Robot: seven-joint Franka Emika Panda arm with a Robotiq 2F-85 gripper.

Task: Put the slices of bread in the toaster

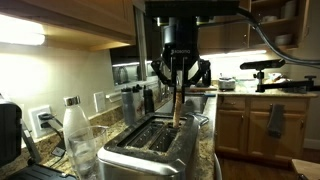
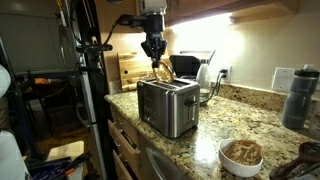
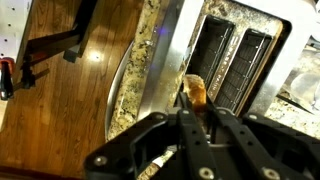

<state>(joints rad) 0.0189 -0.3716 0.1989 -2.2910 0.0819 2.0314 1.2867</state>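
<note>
Grips one slice of bread upright, jaws clamped on its upper end, directly above the toaster, lower end close over a slot; beneath the toaster, granite countertop.

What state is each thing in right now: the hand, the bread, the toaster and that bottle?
hand: shut on the slice of bread.
slice of bread: held upright over the toaster, not yet dropped in.
toaster: standing upright, both slots look dark and empty.
clear bottle: upright, silver cap on.
</note>
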